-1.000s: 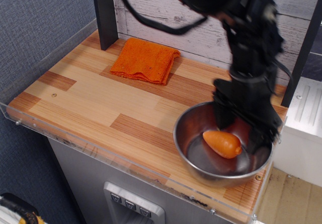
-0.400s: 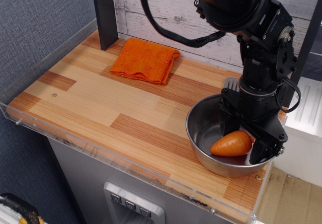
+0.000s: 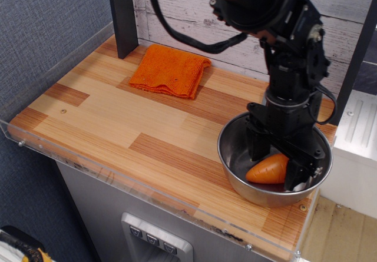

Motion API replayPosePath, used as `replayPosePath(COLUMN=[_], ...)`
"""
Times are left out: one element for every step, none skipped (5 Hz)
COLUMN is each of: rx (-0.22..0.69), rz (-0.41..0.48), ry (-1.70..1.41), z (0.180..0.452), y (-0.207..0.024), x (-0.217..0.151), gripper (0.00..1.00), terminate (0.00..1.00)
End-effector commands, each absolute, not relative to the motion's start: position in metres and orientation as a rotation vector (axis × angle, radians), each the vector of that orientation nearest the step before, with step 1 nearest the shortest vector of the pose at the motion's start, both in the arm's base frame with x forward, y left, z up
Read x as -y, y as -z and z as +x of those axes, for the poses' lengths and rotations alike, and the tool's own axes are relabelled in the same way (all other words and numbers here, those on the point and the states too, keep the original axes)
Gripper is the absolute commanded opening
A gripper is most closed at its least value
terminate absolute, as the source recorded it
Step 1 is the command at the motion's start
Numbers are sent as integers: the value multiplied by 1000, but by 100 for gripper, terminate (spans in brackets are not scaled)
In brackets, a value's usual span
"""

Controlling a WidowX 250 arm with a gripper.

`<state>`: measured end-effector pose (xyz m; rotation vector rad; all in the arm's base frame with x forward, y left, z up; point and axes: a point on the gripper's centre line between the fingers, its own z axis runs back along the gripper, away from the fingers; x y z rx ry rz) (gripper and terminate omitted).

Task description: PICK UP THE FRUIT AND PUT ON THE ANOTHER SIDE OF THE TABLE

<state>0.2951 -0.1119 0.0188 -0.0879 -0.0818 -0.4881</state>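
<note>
The fruit (image 3: 265, 170), a small glossy orange carrot-shaped toy, lies inside the steel bowl (image 3: 231, 160) at the right front of the striped wood table (image 3: 118, 115). My black gripper (image 3: 275, 163) reaches down into the bowl, its two fingers spread open and straddling the fruit's right end. One finger (image 3: 256, 147) stands behind the fruit and the other (image 3: 296, 172) to its right. The fruit rests on the bowl's bottom and is not lifted.
A folded orange cloth (image 3: 171, 70) lies at the back of the table. A dark post (image 3: 122, 15) stands at the back left. A clear acrylic rim (image 3: 88, 165) runs along the front and right edges.
The bowl slid to the right and the fruit turned inside it. My gripper has moved slightly down and now stands over the fruit with its fingers on either side.
</note>
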Motion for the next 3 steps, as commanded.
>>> replayPosePath(rx=[122, 139, 217], rz=[-93, -141, -142], ry=[478, 481, 482], z=[295, 296, 300], y=[-41, -53, -90], x=[106, 105, 108], gripper=[0, 0, 0], terminate=[0, 0, 0])
